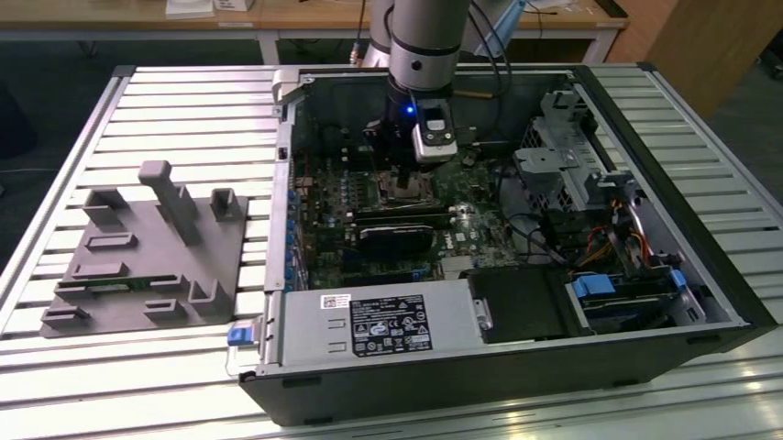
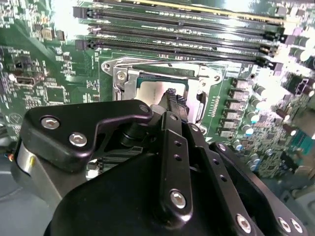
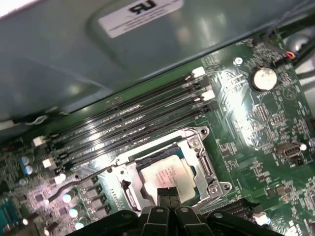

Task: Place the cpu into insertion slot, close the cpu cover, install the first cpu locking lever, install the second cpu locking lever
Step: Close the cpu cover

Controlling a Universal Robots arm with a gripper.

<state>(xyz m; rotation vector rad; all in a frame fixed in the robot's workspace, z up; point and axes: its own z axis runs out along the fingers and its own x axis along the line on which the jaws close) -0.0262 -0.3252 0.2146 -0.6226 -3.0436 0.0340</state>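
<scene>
Fingers (image 3: 163, 195) clenched empty, tips over cpu (image 3: 166, 173) edge; cpu sits in socket (image 3: 194, 135) w/ cpu cover (image 3: 127, 178) framing it, inside PC case (image 1: 722, 302); white label (image 3: 140, 14) on grey panel (image 3: 74, 59).

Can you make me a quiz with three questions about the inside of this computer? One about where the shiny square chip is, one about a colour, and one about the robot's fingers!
1. Where is the cpu?
A. Lying on the circuit board, inside the cpu cover
B. Hanging in the air
C. On the floor

2. What colour is the circuit board?
A. Red
B. Yellow
C. Green

3. How are the fingers of the gripper?
A. Wide apart
B. Shut together
C. One is missing

Answers:
1 A, the silvery frame sits around the chip.
2 C, the board is green in both wrist views.
3 B, the two black tips touch, right at the chip's edge.
</scene>
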